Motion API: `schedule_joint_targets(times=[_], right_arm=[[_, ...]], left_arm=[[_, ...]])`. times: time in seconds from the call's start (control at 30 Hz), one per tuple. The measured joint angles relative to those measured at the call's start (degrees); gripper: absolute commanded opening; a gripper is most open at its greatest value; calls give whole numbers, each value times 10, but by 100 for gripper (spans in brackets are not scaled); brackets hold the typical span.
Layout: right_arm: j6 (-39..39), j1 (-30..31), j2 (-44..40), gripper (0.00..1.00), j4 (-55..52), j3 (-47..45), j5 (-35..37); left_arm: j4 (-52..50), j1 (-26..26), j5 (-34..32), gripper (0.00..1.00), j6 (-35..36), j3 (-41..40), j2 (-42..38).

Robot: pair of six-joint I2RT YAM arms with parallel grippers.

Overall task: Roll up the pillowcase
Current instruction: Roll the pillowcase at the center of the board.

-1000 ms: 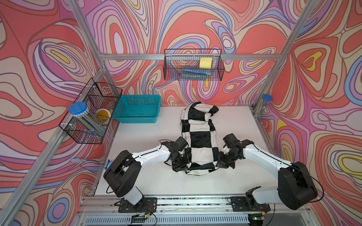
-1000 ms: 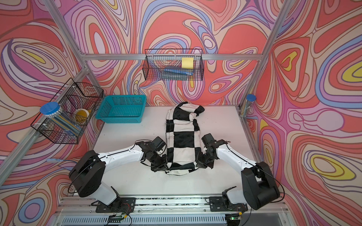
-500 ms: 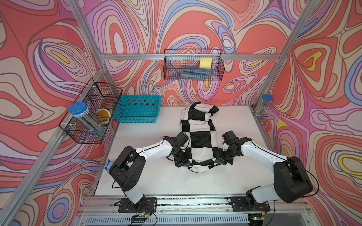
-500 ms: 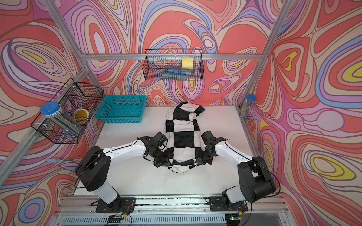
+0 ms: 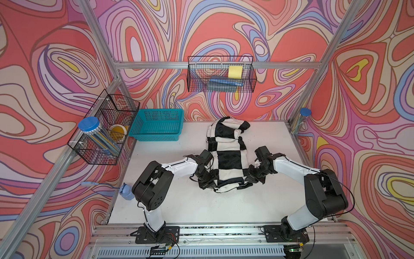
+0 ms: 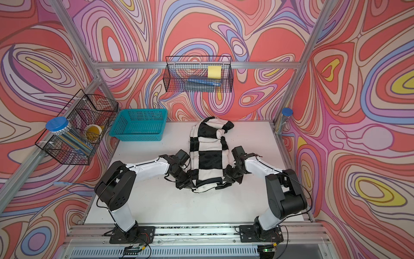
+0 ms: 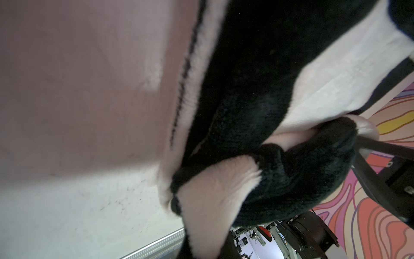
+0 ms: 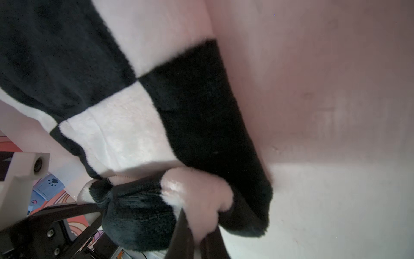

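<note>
The black and white checkered pillowcase [image 5: 226,157] [image 6: 207,157] lies as a long narrow strip down the middle of the white table [image 5: 179,208], its far end bunched near the back wall. My left gripper [image 5: 209,182] [image 6: 187,185] is shut on the near left corner of the pillowcase. My right gripper [image 5: 251,179] [image 6: 228,179] is shut on the near right corner. The near hem curls up and over between them. In the left wrist view the pillowcase [image 7: 257,89] covers the fingers. In the right wrist view the pillowcase [image 8: 197,201] is pinched between the dark fingers [image 8: 186,237].
A teal plastic basket [image 5: 156,125] stands at the back left of the table. A wire basket [image 5: 105,132] with a blue-lidded jar hangs on the left frame, and another wire basket [image 5: 221,75] hangs on the back wall. A blue-capped tube [image 5: 302,118] stands at the back right corner.
Both grippers have carried the near hem a little towards the back wall, so the pillowcase's near edge now curls over itself. The far end has not moved.
</note>
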Motion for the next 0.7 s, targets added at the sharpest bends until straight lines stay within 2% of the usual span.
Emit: schedule_joint_targets(times=[0.1,0.13,0.23,0.27,0.3,0.37,0.4,0.43,0.6,0.7], right_arm=[[1,-1,11,0,10,0,0],[1,-1,14,0,12,1,0],[3,-1,24,1,16,5,0],[4,-1,26,1,16,6,0],[4,-1,28,1,16,8,0],[5,-1,30,1,18,9,0],[6,-1,31,1,19,9,0],[7,-1,32,1,20,9,0],[9,-1,38,1,21,12,-1],[9,-1,39,1,19,14,0]], left_arm=[[-2,10,-2,51,10,7,-1],[-6,14,-6,58,16,10,-4],[-35,19,-33,66,35,24,-28],[-48,19,-45,66,44,29,-47],[-59,19,-54,64,53,34,-63],[-90,9,-76,44,79,54,-98],[-105,-1,-84,27,94,69,-111],[-118,-16,-92,0,112,89,-118],[-160,-127,-95,0,199,171,-99],[-179,-176,-85,0,236,196,-52]])
